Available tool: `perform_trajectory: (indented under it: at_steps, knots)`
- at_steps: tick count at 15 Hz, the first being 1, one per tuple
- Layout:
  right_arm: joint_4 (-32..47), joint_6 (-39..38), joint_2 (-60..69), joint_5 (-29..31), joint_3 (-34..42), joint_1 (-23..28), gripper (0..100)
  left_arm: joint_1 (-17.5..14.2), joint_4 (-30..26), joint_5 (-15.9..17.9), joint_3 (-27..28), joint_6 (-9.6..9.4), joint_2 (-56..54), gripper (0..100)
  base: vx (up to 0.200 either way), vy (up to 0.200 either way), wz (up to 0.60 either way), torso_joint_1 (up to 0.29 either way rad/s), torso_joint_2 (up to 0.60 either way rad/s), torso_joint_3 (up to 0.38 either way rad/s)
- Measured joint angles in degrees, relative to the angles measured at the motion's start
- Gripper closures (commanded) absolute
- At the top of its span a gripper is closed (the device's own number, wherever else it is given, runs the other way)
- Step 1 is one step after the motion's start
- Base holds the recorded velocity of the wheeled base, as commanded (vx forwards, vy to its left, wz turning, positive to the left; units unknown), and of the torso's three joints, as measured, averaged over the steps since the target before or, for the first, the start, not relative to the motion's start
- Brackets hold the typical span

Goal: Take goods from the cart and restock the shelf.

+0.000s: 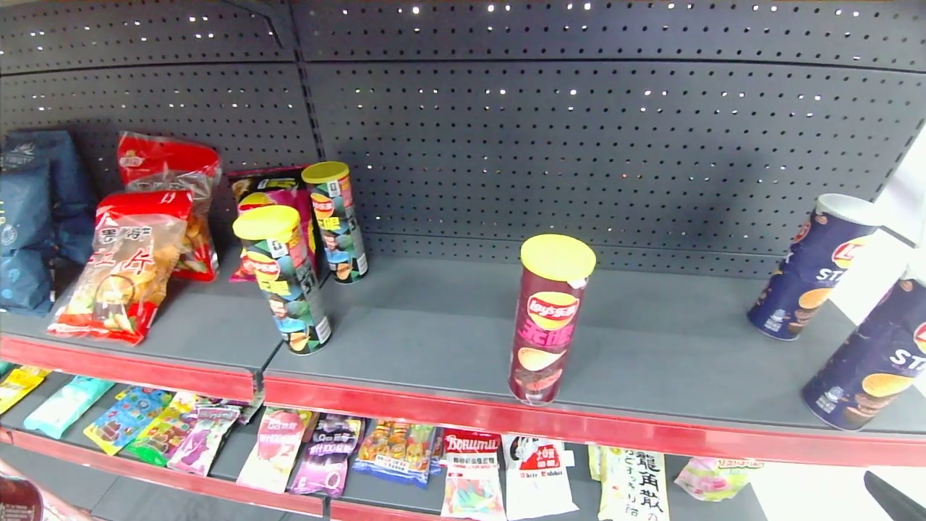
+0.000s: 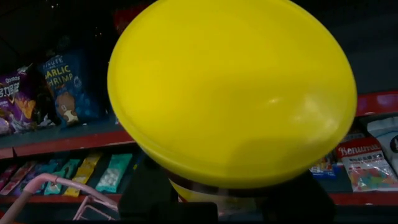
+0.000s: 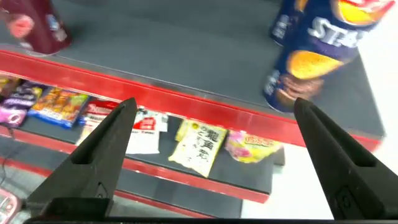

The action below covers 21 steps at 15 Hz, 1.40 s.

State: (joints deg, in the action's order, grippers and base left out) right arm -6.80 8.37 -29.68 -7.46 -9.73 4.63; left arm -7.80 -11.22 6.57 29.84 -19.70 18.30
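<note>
Left pincer (image 2: pixel 230 204) pinches a yellow-lidded can (image 2: pixel 230 87) low on its body. The dark fingers press against both sides, and the lid faces the wrist camera. Behind it a pink cart handle (image 2: pixel 37 186) shows, with shelves of goods farther off.

Right pincer (image 3: pixel 217 155) is spread wide with nothing between its fingers. It hovers in front of the red front edge of the shelf (image 1: pixel 434 333), below the blue cans.

On the grey shelf, dark blue bags (image 1: pixel 32 217) lean at the far left. Just beside them stand two red snack bags (image 1: pixel 123 268), one behind the other. At the right end a blue can (image 1: pixel 810 268) stands upright toward the back, and a second blue can (image 1: pixel 868 354) stands nearer the front edge. A maroon can (image 1: pixel 546 333) with a yellow lid stands alone near the middle, close to the front edge. A patterned can (image 1: pixel 286 282) stands left of centre, with a rear patterned can (image 1: pixel 336 221) behind it, apart.

Small sachets (image 1: pixel 325 456) lie in a row on the lower shelf.
</note>
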Motion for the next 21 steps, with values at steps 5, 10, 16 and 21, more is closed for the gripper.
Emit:
perform_trajectory:
  at_steps: [5, 10, 16, 21]
  knots:
    - [0.05, 0.05, 0.24, 0.02, 0.87, 0.02, 0, 0.01, -0.11, 0.18, -0.63, 0.0, 0.11, 100, 0.0, 0.0, -0.48, 0.003, 0.0, 0.005]
    - [0.0, 0.0, 0.24, 0.02, 1.3, 0.05, 0, 0.06, -0.09, 2.13, -1.18, 0.11, 0.09, 100, 0.0, 0.0, 0.0, 0.0, 0.0, 0.0]
    - [0.1, -0.48, 10.03, 2.49, 5.83, 0.1, 0, 0.34, 4.41, 6.75, -0.93, 0.24, 6.08, 100, 0.0, 0.0, 0.0, 0.0, 0.0, 0.0]
    - [3.79, -3.69, 22.19, 4.01, 9.35, -0.17, 0, 0.54, 7.63, 11.37, -0.96, 4.29, 14.64, 100, 0.0, 0.0, 0.0, 0.0, 0.0, 0.0]
